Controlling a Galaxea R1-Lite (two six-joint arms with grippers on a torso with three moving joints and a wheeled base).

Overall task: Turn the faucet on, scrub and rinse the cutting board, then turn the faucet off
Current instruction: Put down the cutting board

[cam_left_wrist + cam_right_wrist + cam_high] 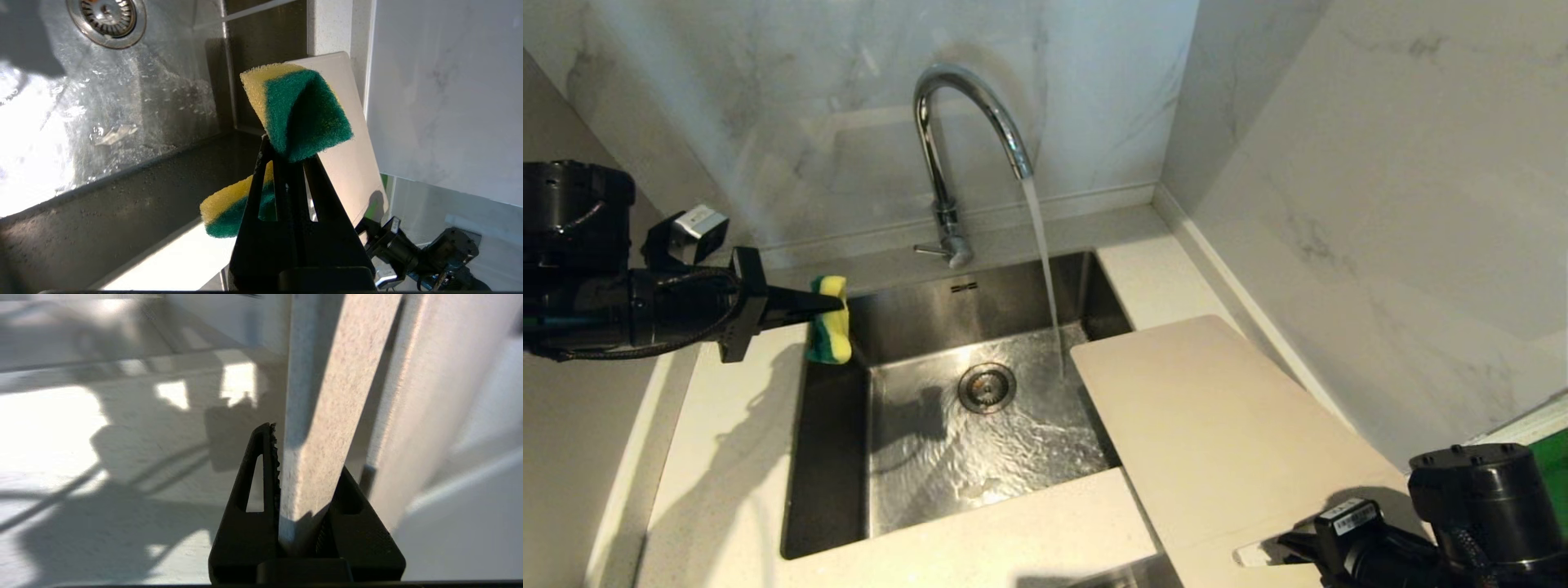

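Marble-walled corner, pale counter [727, 457]; left claw [837, 304] clamping sponge [828, 331], right claw [304, 473] seemingly gripping cutting board [1217, 433].

This is a kitchen, shown by the stainless steel sink [907, 457] set under a pale speckled stone countertop [727, 457]. A chrome gooseneck faucet [947, 163] rises just behind the sink, and water runs from its spout into the basin, near the round drain strainer [987, 387]. White marble-veined wall panels [809, 106] stand behind the sink and to its right, meeting in a corner. A yellow-and-green scrubbing sponge [828, 320] hangs at the sink's left rim, and a cream cutting board [1217, 433] overlaps its right rim.
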